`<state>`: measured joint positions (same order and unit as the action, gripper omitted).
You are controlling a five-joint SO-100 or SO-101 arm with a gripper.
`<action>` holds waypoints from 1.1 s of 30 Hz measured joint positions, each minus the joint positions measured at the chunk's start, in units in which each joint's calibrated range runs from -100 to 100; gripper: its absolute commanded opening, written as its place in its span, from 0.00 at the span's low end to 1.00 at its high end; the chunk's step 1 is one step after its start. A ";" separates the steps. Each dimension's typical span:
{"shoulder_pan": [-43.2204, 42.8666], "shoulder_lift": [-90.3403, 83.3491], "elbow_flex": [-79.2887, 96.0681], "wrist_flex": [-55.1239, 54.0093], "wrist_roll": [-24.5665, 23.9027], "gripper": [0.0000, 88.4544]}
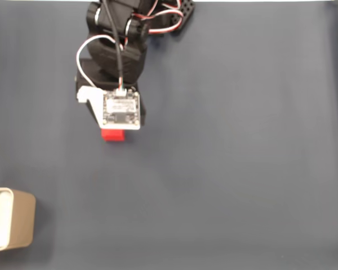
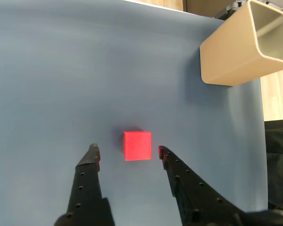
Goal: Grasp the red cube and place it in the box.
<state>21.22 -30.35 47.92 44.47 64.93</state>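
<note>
Red and matte, the small cube (image 2: 137,146) sits on the dark blue cloth-covered table (image 2: 61,84), just ahead of and between the black two-finger gripper (image 2: 127,153), whose jaws stand spread apart on either side and touch nothing (no grasp yet). Well away, the tan rounded-corner box with the white rim (image 1: 11,219) waits empty at the table's edge in the fixed view. Closing, lifting, carrying and dropping all remain.
</note>
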 measured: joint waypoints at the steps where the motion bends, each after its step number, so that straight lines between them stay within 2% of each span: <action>1: 0.52 0.35 0.00 -0.48 -0.15 0.34; 33: 1.78 8.42 3.07 -8.83 -1.37 0.38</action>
<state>23.00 -21.93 50.99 35.64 63.57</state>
